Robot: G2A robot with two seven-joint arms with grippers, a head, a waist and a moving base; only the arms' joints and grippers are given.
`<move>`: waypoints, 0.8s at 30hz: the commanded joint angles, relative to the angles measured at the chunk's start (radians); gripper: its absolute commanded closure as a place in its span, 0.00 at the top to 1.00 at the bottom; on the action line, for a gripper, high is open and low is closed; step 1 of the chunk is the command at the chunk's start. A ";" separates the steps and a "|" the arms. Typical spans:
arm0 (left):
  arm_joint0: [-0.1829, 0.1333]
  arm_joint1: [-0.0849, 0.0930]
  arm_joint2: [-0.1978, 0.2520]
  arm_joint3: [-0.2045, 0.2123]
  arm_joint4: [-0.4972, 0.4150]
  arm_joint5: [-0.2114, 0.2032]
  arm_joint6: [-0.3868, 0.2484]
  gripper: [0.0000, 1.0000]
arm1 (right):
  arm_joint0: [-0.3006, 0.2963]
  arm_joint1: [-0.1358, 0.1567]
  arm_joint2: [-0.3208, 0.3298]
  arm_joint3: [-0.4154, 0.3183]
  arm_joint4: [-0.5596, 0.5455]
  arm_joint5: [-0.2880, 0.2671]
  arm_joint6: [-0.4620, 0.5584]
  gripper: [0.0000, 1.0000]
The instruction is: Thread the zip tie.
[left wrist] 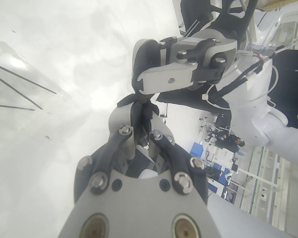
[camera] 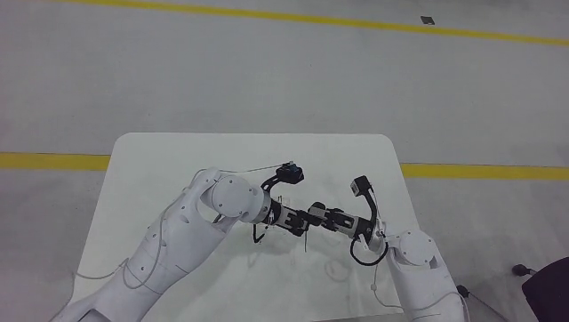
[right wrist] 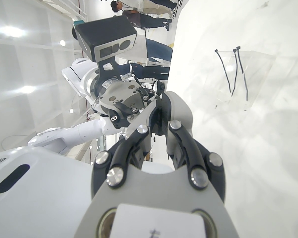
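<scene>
Left gripper [left wrist: 142, 108]: jaws drawn fully together, black pads [left wrist: 136, 115] pressed face to face, with no gap between them. Right gripper [right wrist: 159, 105]: jaws likewise closed, its two grey fingers [right wrist: 175, 110] meeting over a dark pad. The tips of the two grippers touch nose to nose above the middle of the table [camera: 178, 171], slightly toward its right edge and raised off the surface. Zip tie [camera: 305, 240]: a thin dark strand that hangs down from the point where the tips meet, in the top view. The pads hide the pinch itself, so which gripper holds the strand cannot be told. Left arm: comes in from the table's near left corner, with a black-and-grey camera box [right wrist: 106, 38] mounted on its wrist. Right arm: comes in from the near right corner, with dark cables looped along its wrist. Clear tray [right wrist: 260, 75]: a flat, transparent sheet lying on the table, well apart from the grippers. Spare zip ties [right wrist: 234, 73]: three, black, lying on the tray roughly side by side, heads at one end, tails at the other, none touching either gripper.
</scene>
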State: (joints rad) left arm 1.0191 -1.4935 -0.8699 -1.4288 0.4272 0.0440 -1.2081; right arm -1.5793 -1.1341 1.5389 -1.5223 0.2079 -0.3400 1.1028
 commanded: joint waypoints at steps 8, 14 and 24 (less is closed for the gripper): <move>-0.010 0.013 0.019 0.001 -0.022 0.005 0.018 0.00 | -0.005 0.000 0.007 -0.001 -0.006 0.000 -0.009 0.00; -0.018 0.021 0.032 0.002 -0.036 0.008 0.029 0.00 | -0.008 -0.001 0.012 0.000 -0.005 0.000 -0.010 0.00; -0.032 0.033 0.053 0.003 -0.058 0.018 0.048 0.00 | -0.008 -0.002 0.018 0.004 0.004 0.000 -0.012 0.00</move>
State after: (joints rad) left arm 0.9881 -1.4617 -0.8189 -1.4260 0.3715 0.0612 -1.1623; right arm -1.5867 -1.1362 1.5571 -1.5185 0.2114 -0.3400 1.0903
